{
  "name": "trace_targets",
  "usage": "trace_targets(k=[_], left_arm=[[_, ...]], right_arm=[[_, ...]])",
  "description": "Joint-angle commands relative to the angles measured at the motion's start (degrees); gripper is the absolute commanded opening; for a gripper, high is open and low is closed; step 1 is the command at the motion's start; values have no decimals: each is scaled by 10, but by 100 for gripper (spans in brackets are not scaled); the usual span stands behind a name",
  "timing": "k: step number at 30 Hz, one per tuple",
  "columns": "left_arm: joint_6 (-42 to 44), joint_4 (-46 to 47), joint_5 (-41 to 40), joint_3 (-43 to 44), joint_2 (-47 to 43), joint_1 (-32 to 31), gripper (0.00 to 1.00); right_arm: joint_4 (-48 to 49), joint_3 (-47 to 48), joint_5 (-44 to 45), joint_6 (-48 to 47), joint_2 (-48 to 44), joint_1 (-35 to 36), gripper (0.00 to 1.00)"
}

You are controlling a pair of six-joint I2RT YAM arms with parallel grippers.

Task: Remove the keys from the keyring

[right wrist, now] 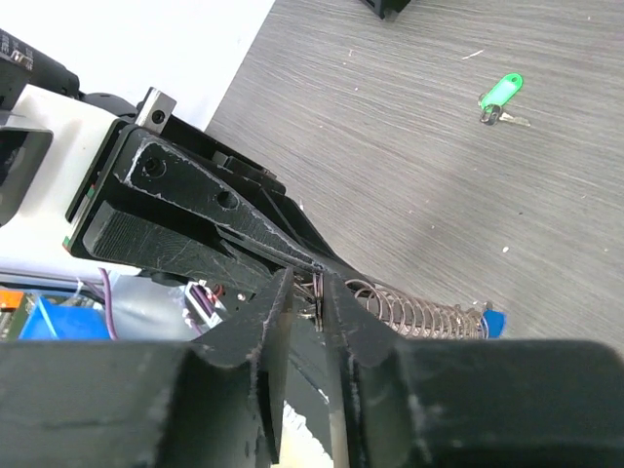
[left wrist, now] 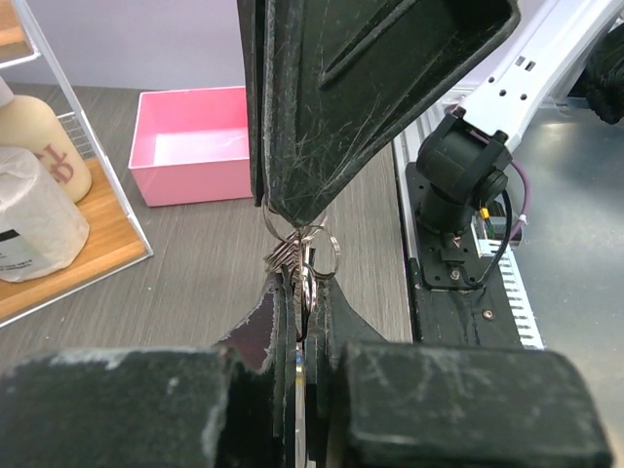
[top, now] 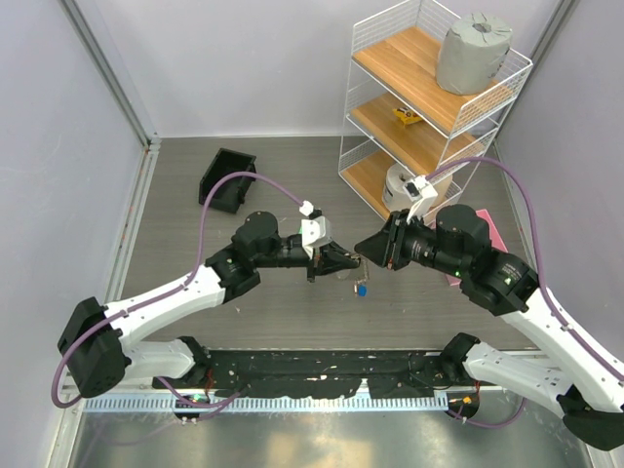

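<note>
Both grippers meet above the middle of the table. My left gripper [left wrist: 301, 285] is shut on the silver keyring [left wrist: 310, 250], whose thin loops stick out past its fingertips. My right gripper [right wrist: 304, 285] stands slightly open around the same keyring [right wrist: 316, 292], the wire lying against one finger with a gap on the other side. A coiled silver chain [right wrist: 421, 316] runs from the ring to a blue key head [right wrist: 494, 320]. From above, the blue key [top: 362, 289] hangs just below the left gripper [top: 343, 258] and the right gripper [top: 367, 252].
A lone green-tagged key [right wrist: 500, 93] lies on the table. A white wire shelf [top: 439, 107] with wooden boards stands at the back right, holding a grey roll [top: 473, 54] and a bottle [left wrist: 39, 136]. A pink tray [left wrist: 190, 141] sits at the right, a black box [top: 227, 178] at the back left.
</note>
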Motion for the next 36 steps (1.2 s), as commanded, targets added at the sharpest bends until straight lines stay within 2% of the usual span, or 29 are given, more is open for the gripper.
trace_targets(k=[1,6,17,22,29,36], left_arm=[[1,41,4,-5,-8,-2,0],[-5,44,2,-17,-8,-1,0],[-20,46,3,-17,-14,-1,0],[-82,31,-70,2,-14,-1,0],[-191,71,-135,-8,7,-1,0],[-249,48,-151,-1,-10,-1,0]], right_arm=[[17,6,12,-10,-14,4,36],[-12,3,42,-28,-30,3,48],[-44,-11,28,-92,-36,3,48],[-53,-27,11,-82,-75,3,48],[63,-135,-15,10,-148,4,46],[135,-184,-29,29,-157,4,45]])
